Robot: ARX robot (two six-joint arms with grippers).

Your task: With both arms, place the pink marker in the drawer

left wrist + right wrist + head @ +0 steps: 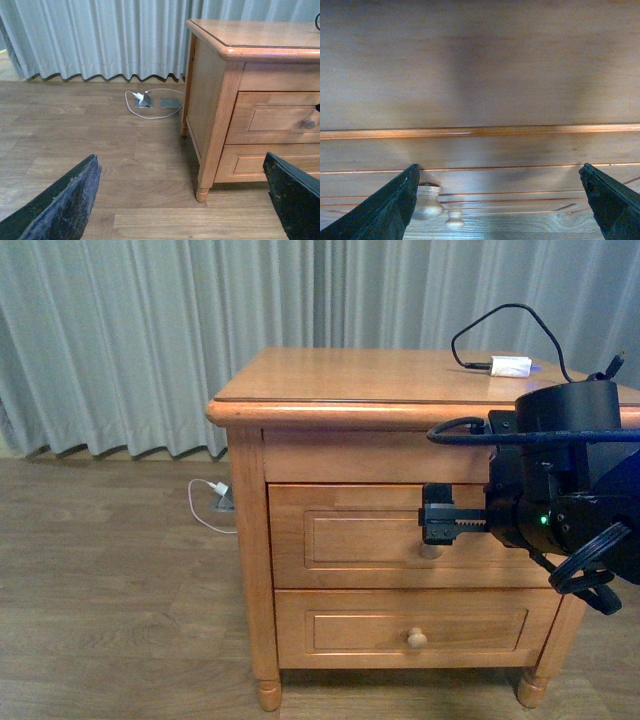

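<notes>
The right gripper, jaws spread apart, is hovering at the closed drawer, its knob sitting at seven o'clock beside one finger. The left gripper is gaping wide too, well apart from the nightstand.

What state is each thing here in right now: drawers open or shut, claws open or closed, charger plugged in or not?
Top drawer: shut.
Bottom drawer: shut.
Right gripper: open, close to the top drawer's knob, gripping nothing.
Left gripper: open, empty, off to the side of the nightstand.
White adapter: lying on the nightstand top, black cable attached.
Floor charger: in a floor socket, white cord looped beside it.
</notes>
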